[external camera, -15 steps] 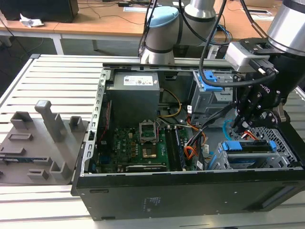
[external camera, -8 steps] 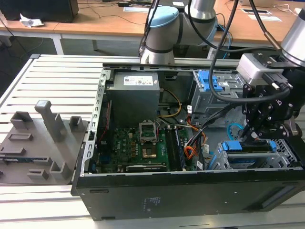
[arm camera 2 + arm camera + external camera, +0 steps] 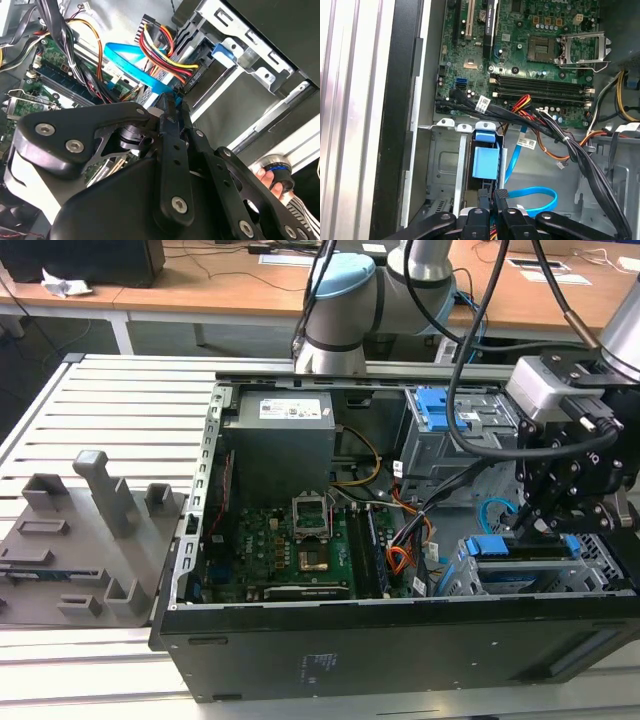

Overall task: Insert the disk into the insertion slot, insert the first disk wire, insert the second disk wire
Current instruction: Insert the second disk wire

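Open black case [image 3: 400, 640] on a slatted table [image 3: 120, 400], motherboard [image 3: 290, 550] flat inside. Grey perforated slot [image 3: 590, 575] in the corner at the exterior view's right. Disk [image 3: 525, 580] seated there, long axis along the case's front wall, its blue carrier end [image 3: 485, 161] facing the motherboard. Gripper [image 3: 535, 523] right over its rear, fingertips [image 3: 499, 196] together at a dark plug. Light blue wire [image 3: 532, 192] looping beside them. Red, yellow and black wires [image 3: 162, 50] ending in a black plug at the disk's back.

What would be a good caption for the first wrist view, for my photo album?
Gripper reaching at the light blue cable beside the blue-framed disk seated in its grey metal cage.
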{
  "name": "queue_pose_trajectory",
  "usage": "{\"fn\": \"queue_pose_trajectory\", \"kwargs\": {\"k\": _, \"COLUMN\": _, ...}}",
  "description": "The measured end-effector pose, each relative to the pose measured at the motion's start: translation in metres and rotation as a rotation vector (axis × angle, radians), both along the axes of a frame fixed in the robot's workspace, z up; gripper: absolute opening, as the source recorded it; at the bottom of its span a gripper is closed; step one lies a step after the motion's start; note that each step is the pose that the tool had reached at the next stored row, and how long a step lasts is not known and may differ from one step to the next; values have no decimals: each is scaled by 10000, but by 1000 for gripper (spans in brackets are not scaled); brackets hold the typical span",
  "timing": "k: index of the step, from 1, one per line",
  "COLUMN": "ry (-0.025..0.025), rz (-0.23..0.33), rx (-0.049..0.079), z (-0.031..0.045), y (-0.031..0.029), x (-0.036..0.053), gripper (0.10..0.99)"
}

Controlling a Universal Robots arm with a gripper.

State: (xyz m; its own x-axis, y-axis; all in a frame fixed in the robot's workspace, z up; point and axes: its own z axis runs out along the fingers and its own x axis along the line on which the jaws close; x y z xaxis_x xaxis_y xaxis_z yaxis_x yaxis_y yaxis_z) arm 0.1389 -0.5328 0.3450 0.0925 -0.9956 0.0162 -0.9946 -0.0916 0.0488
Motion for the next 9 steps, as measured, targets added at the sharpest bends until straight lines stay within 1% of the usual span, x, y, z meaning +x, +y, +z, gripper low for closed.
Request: {"fn": "queue_pose_trajectory", "kwargs": {"k": 9, "ry": 1, "rz": -50, "rx": -2, "z": -68, "y": -22, "x": 2, "gripper": 161}}
